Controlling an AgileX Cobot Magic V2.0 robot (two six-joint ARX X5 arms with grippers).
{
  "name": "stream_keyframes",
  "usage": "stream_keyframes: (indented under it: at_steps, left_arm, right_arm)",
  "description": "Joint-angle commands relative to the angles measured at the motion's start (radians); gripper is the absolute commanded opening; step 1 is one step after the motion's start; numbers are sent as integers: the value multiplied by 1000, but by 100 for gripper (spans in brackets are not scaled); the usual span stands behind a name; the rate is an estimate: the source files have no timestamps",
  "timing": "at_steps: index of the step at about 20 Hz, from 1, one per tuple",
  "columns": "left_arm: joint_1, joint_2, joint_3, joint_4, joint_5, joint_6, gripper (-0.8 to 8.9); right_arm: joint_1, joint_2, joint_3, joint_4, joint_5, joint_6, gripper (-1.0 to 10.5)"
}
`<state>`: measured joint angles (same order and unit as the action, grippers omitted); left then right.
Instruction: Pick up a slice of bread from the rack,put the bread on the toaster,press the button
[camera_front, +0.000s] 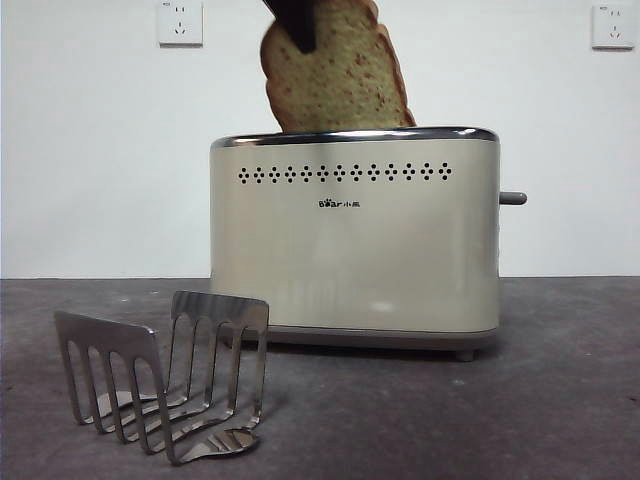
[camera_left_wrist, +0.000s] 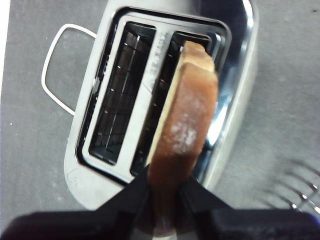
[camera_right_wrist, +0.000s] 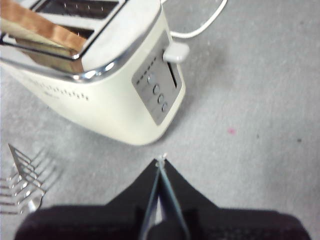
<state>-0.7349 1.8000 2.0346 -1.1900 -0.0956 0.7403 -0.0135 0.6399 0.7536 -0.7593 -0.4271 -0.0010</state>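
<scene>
The cream toaster (camera_front: 350, 260) stands mid-table. My left gripper (camera_left_wrist: 165, 182) is shut on the slice of bread (camera_left_wrist: 185, 125) and holds it tilted over one of the two top slots. In the front view the slice (camera_front: 335, 85) rises above the chrome rim, its lower edge hidden behind it, with a black jaw of the left gripper (camera_front: 298, 30) on its top. The dark grey button (camera_front: 512, 198) sticks out of the toaster's right end and looks pale in the right wrist view (camera_right_wrist: 176, 51). The steel rack (camera_front: 165, 375) stands empty at the front left. My right gripper (camera_right_wrist: 161, 161) is shut and empty, above the table near the toaster's (camera_right_wrist: 115, 105) button end.
A white power cord (camera_left_wrist: 50, 65) loops on the table behind the toaster. Two white wall sockets (camera_front: 180, 22) (camera_front: 612, 25) sit on the back wall. A grey control panel (camera_right_wrist: 157, 95) with small round buttons is on the toaster's narrow end.
</scene>
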Motion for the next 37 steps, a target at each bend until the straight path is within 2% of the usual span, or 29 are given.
stream_keyframes:
  at_steps: [1,4,8,18,21,22,24,26,28,32,33,34,37]
  left_arm:
    - [3,22,2,8,-10,5,-9]
    - [3,51,2,12,-14,20,-9]
    - [-13,85,2,50,-164,41,-9]
    - [-50,125,2,63,-133,49,-8]
    - [-50,134,2,63,-121,3,3]
    - [-50,136,2,63,-103,-14,35]
    - [-50,136,2,72,-103,-33,203]
    - [-50,136,2,80,-103,-43,304]
    - [-50,136,2,86,-107,-66,349]
    - [-54,114,2,85,-107,-87,351]
    - [-54,101,2,85,-107,-97,351]
    - [-54,82,2,85,-107,-120,347]
    - [-60,14,2,46,-106,-284,339]
  right_arm:
    - [0,-2,3,-2,-4,-9,-7]
    - [0,-2,3,-4,-4,-10,-7]
    - [0,-2,3,-4,-3,-12,-7]
    - [0,-2,3,-8,-4,-31,-7]
    - [0,-2,3,-24,-4,-31,-7]
    - [0,-2,3,-30,-4,-32,-7]
    - [0,-2,3,-32,-4,-35,-7]
    - [0,-2,3,-32,-4,-35,-7]
    - [0,-2,3,-32,-4,-35,-7]
    - [0,-1,3,-14,-3,-34,-7]
    - [0,0,3,-3,-3,-25,-7]
    - [0,4,3,10,-3,17,-7]
    - [0,57,3,82,-4,156,-7]
